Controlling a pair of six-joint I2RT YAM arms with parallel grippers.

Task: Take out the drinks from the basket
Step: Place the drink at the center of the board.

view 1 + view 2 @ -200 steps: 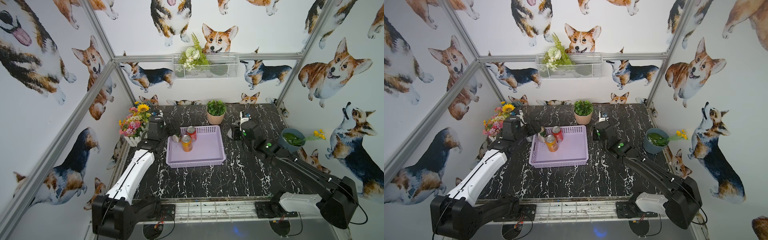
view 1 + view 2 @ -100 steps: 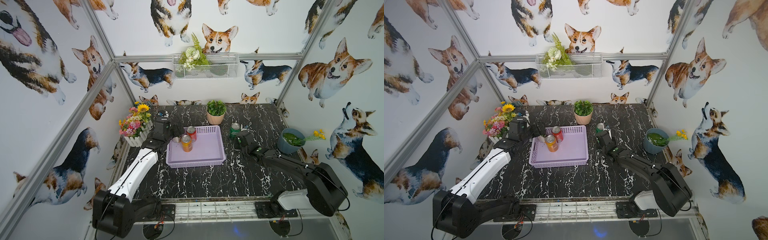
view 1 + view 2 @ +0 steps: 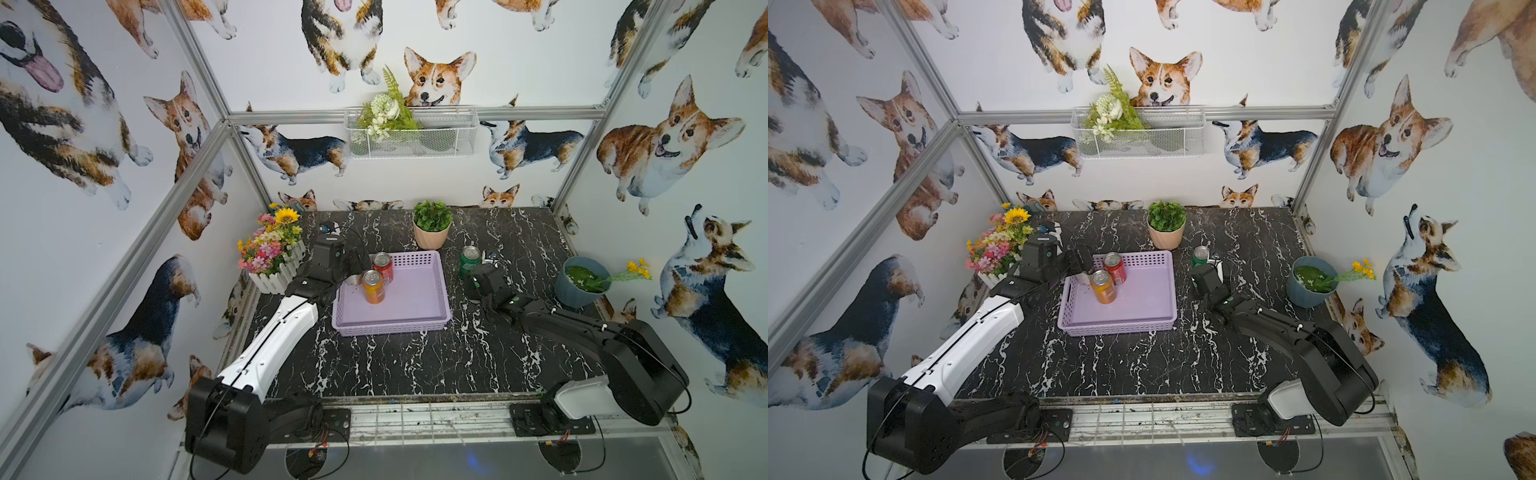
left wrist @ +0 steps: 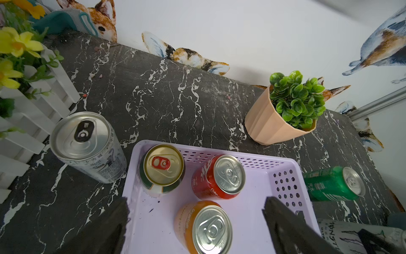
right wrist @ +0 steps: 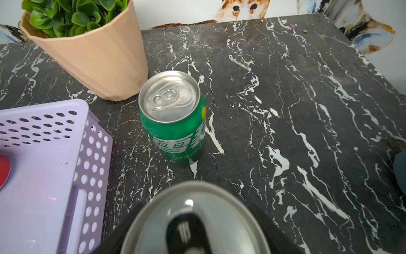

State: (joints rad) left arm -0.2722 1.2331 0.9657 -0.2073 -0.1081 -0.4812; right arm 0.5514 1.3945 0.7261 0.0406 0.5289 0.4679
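Standing upright in the rear left corner of the shallow lavender perforated plastic basket [image 3: 415,328] are three small metal drinks: a green-and-gold can [image 4: 163,169], a red can [image 4: 219,176] and an orange can [image 4: 204,226]. The basket lies mid-way across the black marble-patterned bench [image 3: 415,365], nearer its rear edge. The left gripper [image 4: 195,201] hangs over those cans with its jaws spread wide, gripping nothing. A slim silver can [image 4: 85,145] stands on the bench just off the basket's rear left corner. A green can [image 5: 173,116] stands off its rear right corner, near the peach plant pot [image 5: 98,61]. The right gripper [image 5: 195,239] straddles a second silver can [image 5: 197,206] beside the basket's right side; whether its jaws press on that can cannot be told.
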